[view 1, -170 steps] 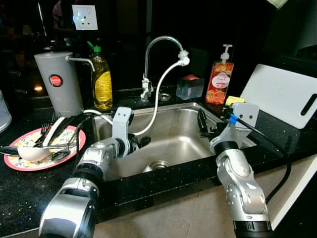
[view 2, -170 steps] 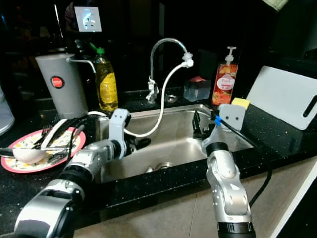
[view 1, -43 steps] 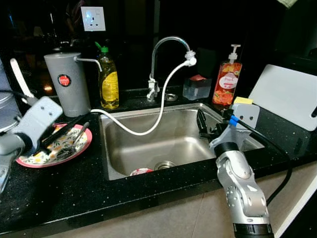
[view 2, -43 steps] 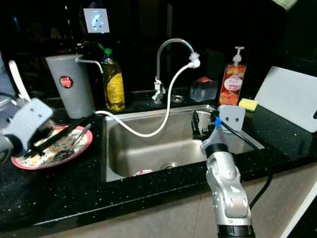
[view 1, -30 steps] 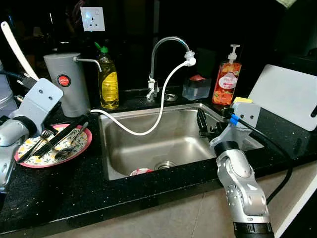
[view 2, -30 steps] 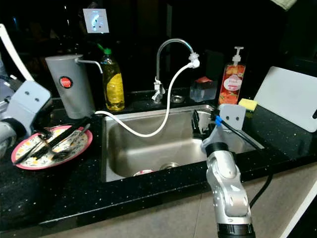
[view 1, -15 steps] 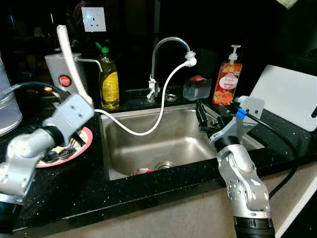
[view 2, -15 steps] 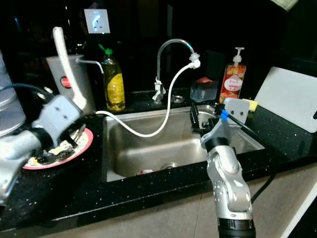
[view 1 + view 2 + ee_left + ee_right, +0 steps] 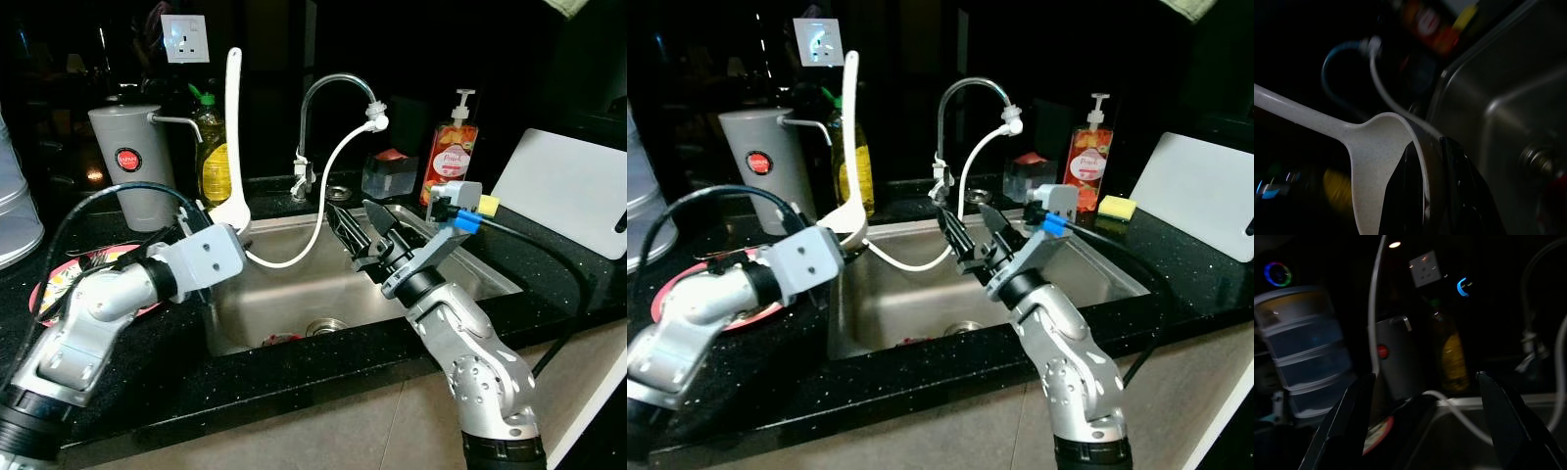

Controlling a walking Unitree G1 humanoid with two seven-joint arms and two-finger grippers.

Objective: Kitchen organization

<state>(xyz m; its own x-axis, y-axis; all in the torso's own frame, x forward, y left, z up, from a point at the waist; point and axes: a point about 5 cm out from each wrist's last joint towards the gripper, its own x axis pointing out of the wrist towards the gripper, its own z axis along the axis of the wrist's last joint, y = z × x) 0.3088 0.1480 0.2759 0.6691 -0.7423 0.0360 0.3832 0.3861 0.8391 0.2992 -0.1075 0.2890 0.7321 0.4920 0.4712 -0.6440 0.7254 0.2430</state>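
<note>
Left gripper: one; its fingers are closed on the bowl of the white ladle, at the left rim of the sink.
White ladle: one; held upright, handle pointing up in front of the yellow bottle, bowl at the bottom between the black fingers.
Right gripper: one; fingers spread wide, nothing between them, held over the middle of the sink and aimed left toward the ladle.
Sink: one steel basin with one drain.
Tap: one curved tap at the far rim, with one white hose looping from its spout down to the left.
Bottles: two; one yellow bottle far left of the tap, one orange pump bottle far right.
Grey canister: one, far left.
Plate: one, pink-rimmed, on the left counter behind the left arm.
Cutting board: one, white, leaning at far right.
Sponge: one, yellow, near the pump bottle.
Wall socket: one.
</note>
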